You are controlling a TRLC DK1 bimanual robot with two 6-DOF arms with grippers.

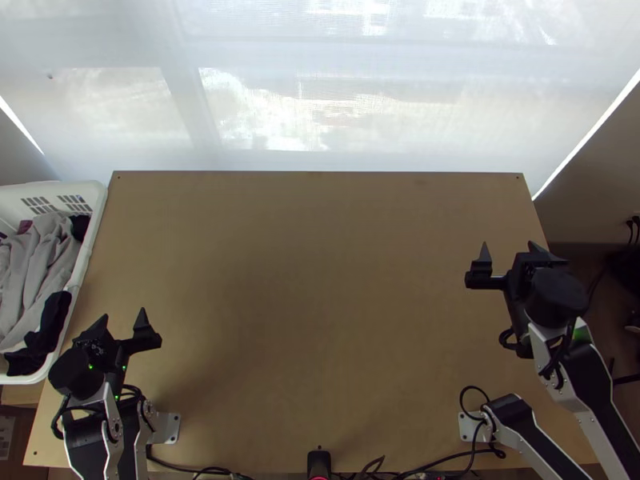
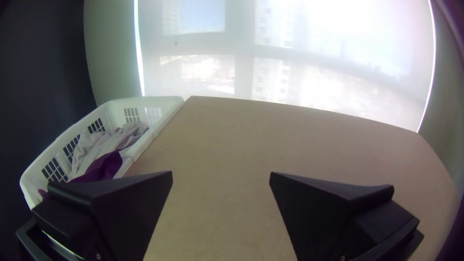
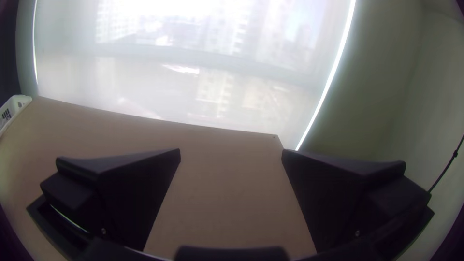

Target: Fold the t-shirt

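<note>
Folding seems not yet begun; all steps are left. Clothes (image 1: 40, 272) are piled in the basket (image 1: 96, 204), where the t-shirt cannot be surely identified. The left gripper (image 2: 221, 173) and right gripper (image 3: 231, 150) are spread apart, empty.

Flat, light wooden table (image 1: 320, 280); black cables (image 1: 450, 459), a small black device (image 1: 318, 462) and white mounting plates (image 1: 169, 429) along its near side.

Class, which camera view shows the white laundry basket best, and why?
The left wrist view: it shows most of the basket, slots included, with clothes inside. The top view looks down on the clothes but crops the basket's left side; the right wrist view catches a corner.
</note>
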